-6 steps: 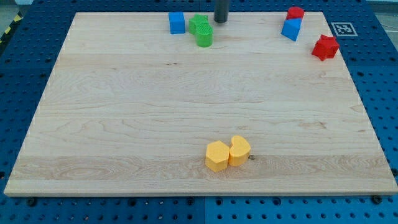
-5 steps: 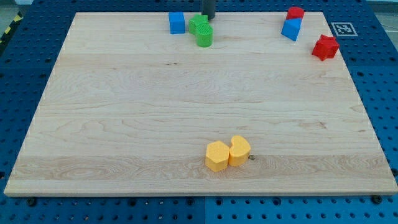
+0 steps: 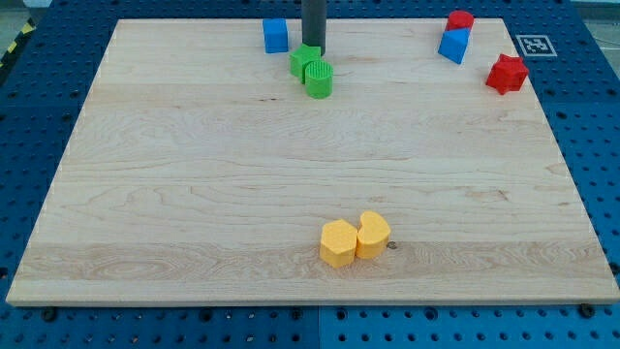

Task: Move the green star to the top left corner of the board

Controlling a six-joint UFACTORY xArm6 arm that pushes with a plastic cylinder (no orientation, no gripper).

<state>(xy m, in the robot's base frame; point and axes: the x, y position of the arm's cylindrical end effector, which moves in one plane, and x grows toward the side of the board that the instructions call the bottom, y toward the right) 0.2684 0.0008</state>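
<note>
The green star (image 3: 303,61) lies near the top middle of the wooden board (image 3: 194,174), touching a second green block, rounded in shape (image 3: 319,79), on its lower right. My tip (image 3: 313,49) stands right behind the green star, at its upper right edge, and seems to touch it. A blue cube (image 3: 276,35) sits just to the upper left of the star, apart from it. The top left corner of the board (image 3: 126,27) lies far to the view's left of the star.
A small red block (image 3: 460,19) and a blue block (image 3: 452,45) sit together at the top right, with a red star (image 3: 507,74) near the right edge. Two yellow blocks (image 3: 338,242) (image 3: 374,234) touch each other near the bottom middle.
My tip has moved left and toward the view's bottom, behind the green star. Both green blocks have been pushed a little toward the view's bottom and slightly left.
</note>
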